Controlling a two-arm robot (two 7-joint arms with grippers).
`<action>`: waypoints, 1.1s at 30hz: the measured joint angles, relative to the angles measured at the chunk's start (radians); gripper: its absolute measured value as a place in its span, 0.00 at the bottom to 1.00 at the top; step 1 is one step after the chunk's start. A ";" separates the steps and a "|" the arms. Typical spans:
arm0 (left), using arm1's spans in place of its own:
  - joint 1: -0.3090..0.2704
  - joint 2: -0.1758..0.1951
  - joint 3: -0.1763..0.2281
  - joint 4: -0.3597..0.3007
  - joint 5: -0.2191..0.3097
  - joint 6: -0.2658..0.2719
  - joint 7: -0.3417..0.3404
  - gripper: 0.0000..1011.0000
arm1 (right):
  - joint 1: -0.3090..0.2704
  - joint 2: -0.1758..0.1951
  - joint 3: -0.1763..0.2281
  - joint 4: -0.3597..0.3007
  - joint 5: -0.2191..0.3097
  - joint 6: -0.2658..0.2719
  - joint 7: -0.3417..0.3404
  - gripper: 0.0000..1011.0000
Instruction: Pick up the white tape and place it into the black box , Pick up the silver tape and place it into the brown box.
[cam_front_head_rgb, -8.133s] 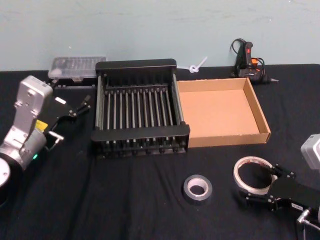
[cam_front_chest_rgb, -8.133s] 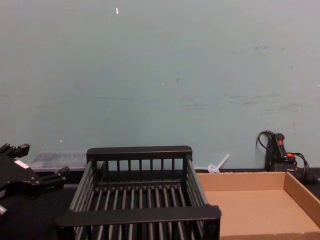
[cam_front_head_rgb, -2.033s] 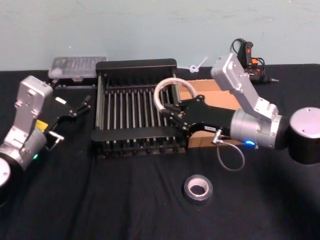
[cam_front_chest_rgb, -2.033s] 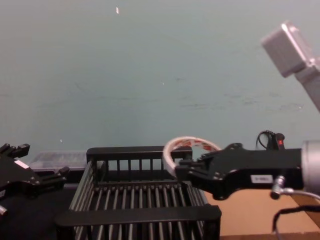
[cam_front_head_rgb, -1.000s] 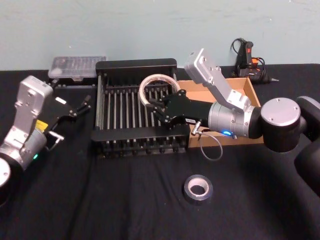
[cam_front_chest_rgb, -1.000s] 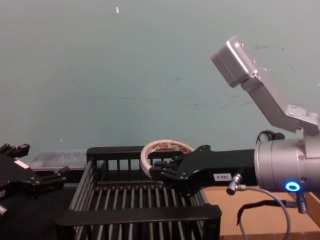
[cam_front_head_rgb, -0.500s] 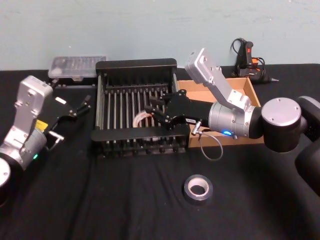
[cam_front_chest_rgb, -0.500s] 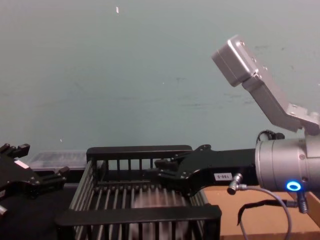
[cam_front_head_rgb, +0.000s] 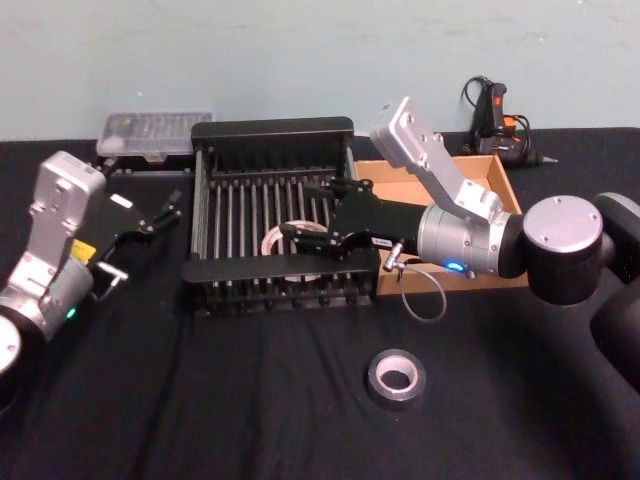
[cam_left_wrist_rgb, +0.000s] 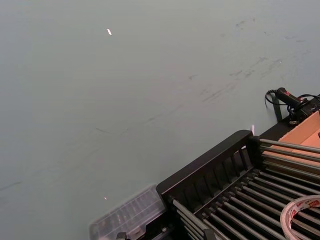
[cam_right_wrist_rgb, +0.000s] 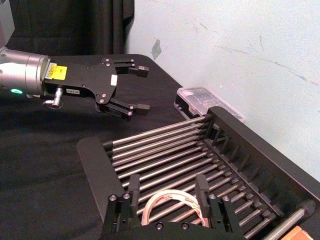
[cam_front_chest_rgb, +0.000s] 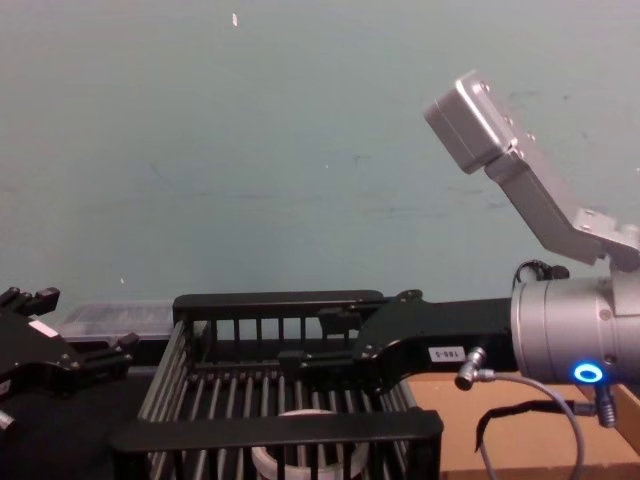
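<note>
Dropped from the right hand (cam_front_head_rgb: 312, 212), now wide open and empty, the white tape (cam_front_head_rgb: 283, 240) lies in the black box (cam_front_head_rgb: 272, 131); silver tape (cam_front_head_rgb: 394, 376) is next.

White tape (cam_front_head_rgb: 290, 240) partly masked by the right gripper (cam_front_head_rgb: 312, 207), cut by the wrist frame's lower right edge; brown box (cam_front_head_rgb: 495, 180) mostly behind the arm

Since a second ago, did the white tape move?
Yes. The white tape dropped from above the black box's bars to its floor, near the front wall.
</note>
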 joint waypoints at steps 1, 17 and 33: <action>0.000 0.000 0.000 0.000 0.000 0.000 0.000 0.99 | 0.000 0.000 0.000 0.000 0.000 0.000 0.000 0.70; 0.000 0.000 0.000 0.000 0.000 0.000 0.000 0.99 | -0.008 0.011 0.009 -0.010 0.002 -0.004 0.002 0.99; 0.000 0.000 0.000 0.000 0.000 0.000 0.000 0.99 | -0.116 0.154 0.081 -0.212 0.036 0.043 -0.021 0.99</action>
